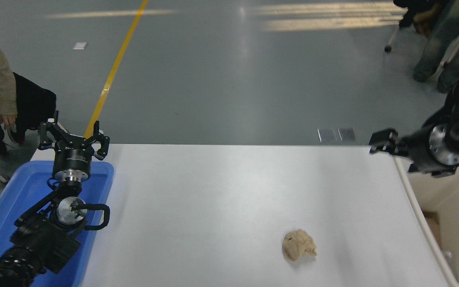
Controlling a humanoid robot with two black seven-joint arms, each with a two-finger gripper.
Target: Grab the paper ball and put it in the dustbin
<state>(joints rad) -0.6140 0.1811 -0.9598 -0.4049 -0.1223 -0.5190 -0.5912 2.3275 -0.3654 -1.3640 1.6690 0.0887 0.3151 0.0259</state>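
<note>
0 steps looked done; the paper ball [299, 245] lay untouched on the table [213, 199]; the right gripper [381, 143], its opening unreadable, hung well beyond it; the dustbin was unseen.

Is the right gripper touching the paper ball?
Apart. The head view shows the right gripper at the table's far right corner, with bare tabletop between it and the paper ball.

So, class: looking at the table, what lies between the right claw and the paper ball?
Nothing: in the head view, only bare white table stretches between the right claw, at the far right corner, and the paper ball near the front.
</note>
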